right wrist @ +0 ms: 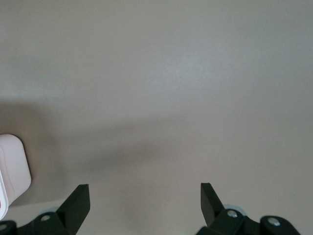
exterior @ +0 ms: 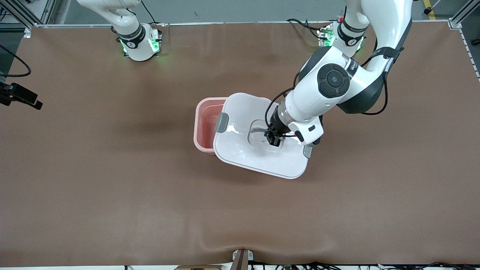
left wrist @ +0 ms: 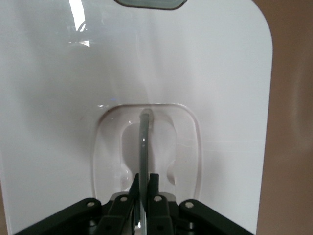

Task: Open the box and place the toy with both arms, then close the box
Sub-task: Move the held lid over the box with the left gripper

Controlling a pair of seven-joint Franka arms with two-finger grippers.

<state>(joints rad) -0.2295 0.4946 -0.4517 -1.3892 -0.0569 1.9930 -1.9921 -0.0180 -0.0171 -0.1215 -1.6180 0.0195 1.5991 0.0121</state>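
The box's pink tub (exterior: 204,125) stands mid-table, its end toward the right arm's end of the table uncovered. The white lid (exterior: 240,112) is over the tub, shifted toward the left arm's end and skewed. My left gripper (exterior: 274,141) is shut on the lid's clear centre handle (left wrist: 144,139). In the left wrist view the two fingers (left wrist: 155,182) pinch the handle bar above the lid's recess (left wrist: 188,147). My right gripper (right wrist: 145,196) is open and empty over bare table, at the edge of the front view. The toy is out of view.
Grey clips sit on the lid's ends (exterior: 222,122) (exterior: 307,151). A corner of the pink tub shows at the edge of the right wrist view. My black right gripper (exterior: 20,96) juts over the table edge at the right arm's end.
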